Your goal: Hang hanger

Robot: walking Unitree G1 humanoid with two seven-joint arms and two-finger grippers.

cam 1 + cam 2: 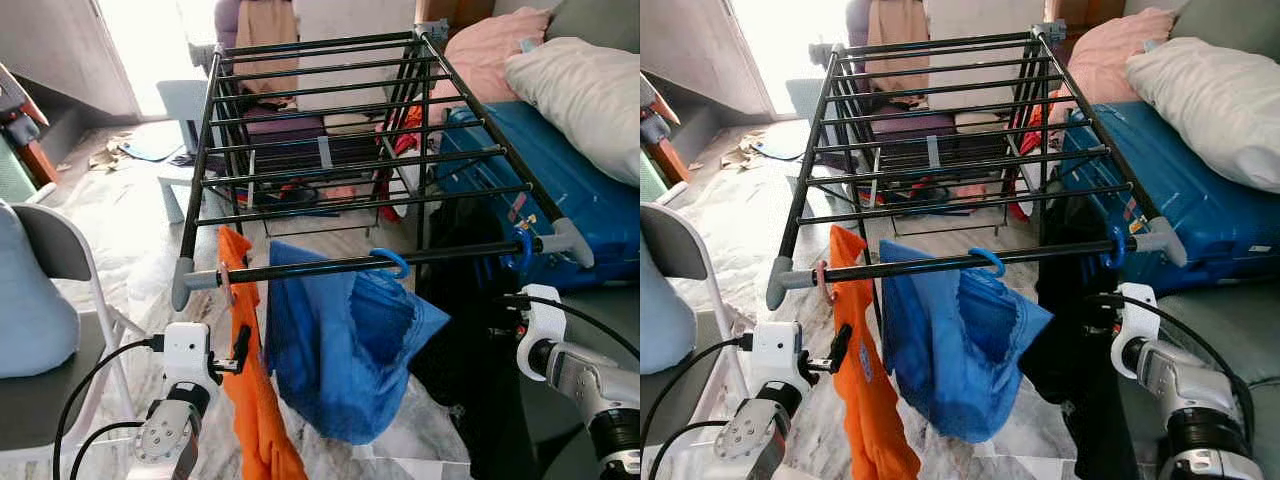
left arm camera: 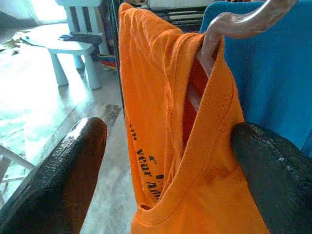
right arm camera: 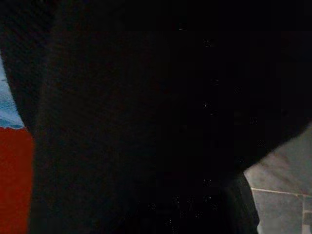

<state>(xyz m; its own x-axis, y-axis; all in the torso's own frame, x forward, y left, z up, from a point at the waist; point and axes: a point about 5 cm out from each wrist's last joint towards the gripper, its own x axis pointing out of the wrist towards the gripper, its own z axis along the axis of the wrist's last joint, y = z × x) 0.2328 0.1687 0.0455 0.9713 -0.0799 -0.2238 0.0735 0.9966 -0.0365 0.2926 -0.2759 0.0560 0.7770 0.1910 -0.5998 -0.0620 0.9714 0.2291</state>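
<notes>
A black drying rack (image 1: 330, 265) stands in front of me. An orange shirt (image 1: 258, 400) hangs from its front rail on a pink hanger (image 2: 234, 24), near the left end. My left gripper (image 2: 168, 141) is open just below the rail, with one finger on each side of the shirt's collar. A blue garment (image 1: 340, 350) hangs from a blue hook (image 1: 392, 262) at mid rail. A black garment (image 1: 470, 340) hangs at the right end from another blue hook (image 1: 522, 250). My right gripper (image 1: 505, 305) reaches into that black cloth, which hides its fingers; the right wrist view is dark.
A grey chair (image 1: 55, 250) stands close on the left. A blue suitcase (image 1: 585, 195) with pillows (image 1: 585, 90) on it sits at the right, against the rack. A pale blue stool (image 1: 180, 110) and stacked items lie beyond and under the rack.
</notes>
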